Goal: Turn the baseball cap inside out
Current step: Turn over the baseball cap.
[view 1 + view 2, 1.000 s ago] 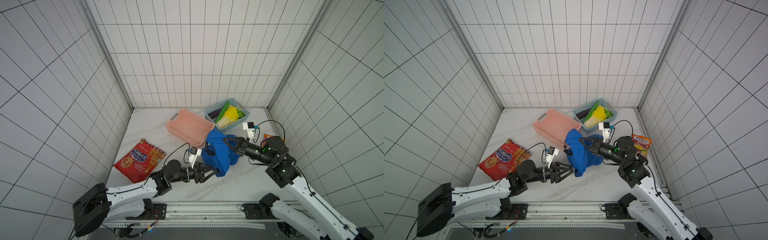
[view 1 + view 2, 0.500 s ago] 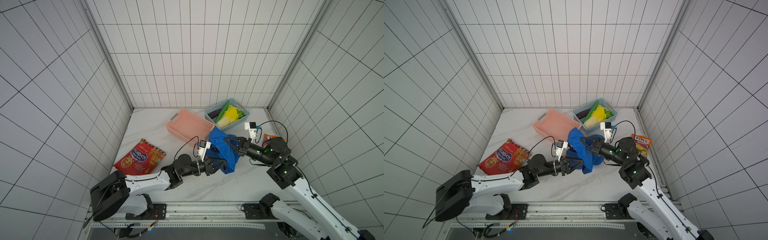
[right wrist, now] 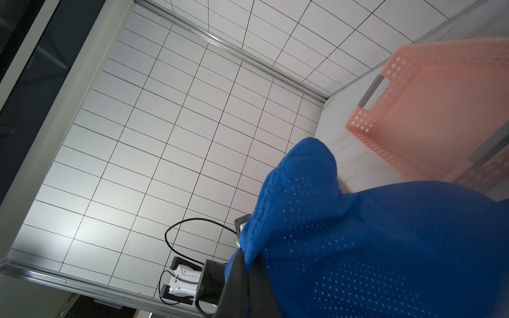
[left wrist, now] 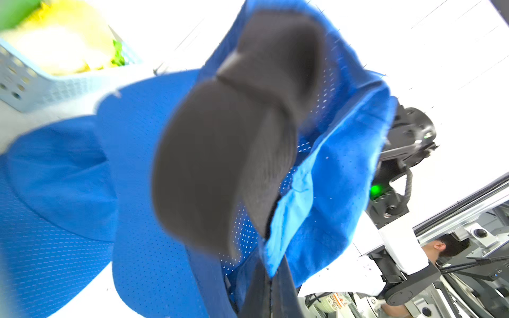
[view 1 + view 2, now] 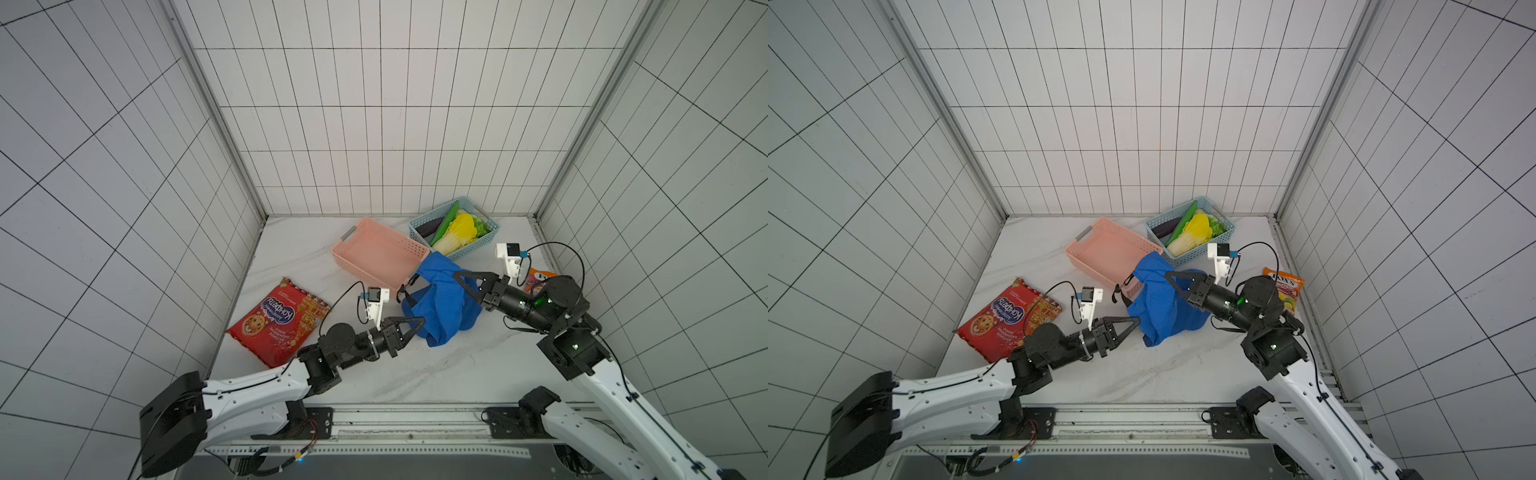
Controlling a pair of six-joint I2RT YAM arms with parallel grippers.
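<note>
The blue cap (image 5: 441, 309) hangs crumpled between the two grippers, and both grip it. The right gripper (image 5: 458, 275) comes in from the cap's right. Its fingers are pressed together on mesh cloth near the top of the cap, and the right wrist view shows the fabric bunched over the closed tips. The left gripper (image 5: 419, 323) comes in from the cap's left, lower than the right one. Its fingers are clamped together on the cap's near edge, with blue cloth caught between them in the left wrist view. The cap's black strap (image 4: 234, 151) hangs blurred close to that wrist camera. Whether the cap's lowest fold touches the table (image 5: 415, 374) I cannot tell.

The pink basket (image 5: 372, 270) sits just past the right gripper's tips, beside the cap. The blue basket (image 5: 473, 248), which holds vegetables, is near the right gripper, on the side away from the robot's base. A candy bag (image 5: 538, 280) lies just right of the right wrist. A red cookie bag (image 5: 278, 324) lies near the left arm, to the left of its wrist.
</note>
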